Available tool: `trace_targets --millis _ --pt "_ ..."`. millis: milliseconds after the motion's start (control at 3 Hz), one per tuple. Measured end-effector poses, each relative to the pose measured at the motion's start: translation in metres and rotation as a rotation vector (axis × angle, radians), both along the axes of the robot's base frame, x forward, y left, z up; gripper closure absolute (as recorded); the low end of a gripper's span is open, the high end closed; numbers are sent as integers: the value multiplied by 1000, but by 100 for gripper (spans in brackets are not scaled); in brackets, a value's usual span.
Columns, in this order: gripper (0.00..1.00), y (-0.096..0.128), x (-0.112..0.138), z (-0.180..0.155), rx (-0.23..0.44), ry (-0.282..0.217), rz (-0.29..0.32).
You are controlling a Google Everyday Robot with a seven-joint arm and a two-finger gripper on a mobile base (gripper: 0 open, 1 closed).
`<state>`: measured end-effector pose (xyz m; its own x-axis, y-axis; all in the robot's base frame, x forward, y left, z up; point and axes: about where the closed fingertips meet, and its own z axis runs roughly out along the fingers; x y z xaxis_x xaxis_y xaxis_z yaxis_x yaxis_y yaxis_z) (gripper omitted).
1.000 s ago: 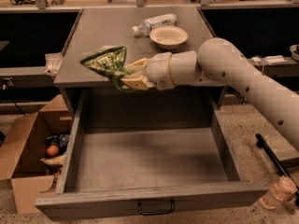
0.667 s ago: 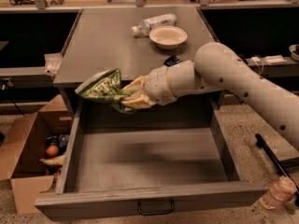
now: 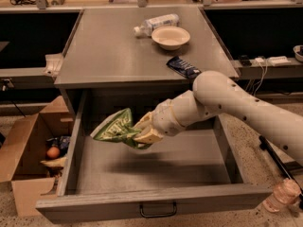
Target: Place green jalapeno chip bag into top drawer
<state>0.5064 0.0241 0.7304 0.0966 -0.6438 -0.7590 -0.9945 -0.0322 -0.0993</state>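
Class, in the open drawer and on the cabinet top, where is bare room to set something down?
Free: the top drawer floor between its front panel and right wall; the cabinet top, left half. Crowded: the drawer's left, where the pincer holds the green jalapeno chip bag; the top's right: bottle, bowl, wrapper.

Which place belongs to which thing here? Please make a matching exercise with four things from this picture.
Things:
1 green jalapeno chip bag
2 bowl
3 dark blue wrapper
4 cardboard box

Places:
A on the floor, left of the top drawer
B in the shut gripper, over the open drawer
C near the tabletop's front right edge
D beside the lying bottle

Pairs: 1-B, 2-D, 3-C, 4-A
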Motion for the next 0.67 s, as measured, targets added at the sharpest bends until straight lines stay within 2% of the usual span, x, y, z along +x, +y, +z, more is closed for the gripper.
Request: trace_targets --millis 333,667 --pt "97 -24 7 -55 -12 71 -82" --pt "74 -24 7 -55 -12 71 -82"
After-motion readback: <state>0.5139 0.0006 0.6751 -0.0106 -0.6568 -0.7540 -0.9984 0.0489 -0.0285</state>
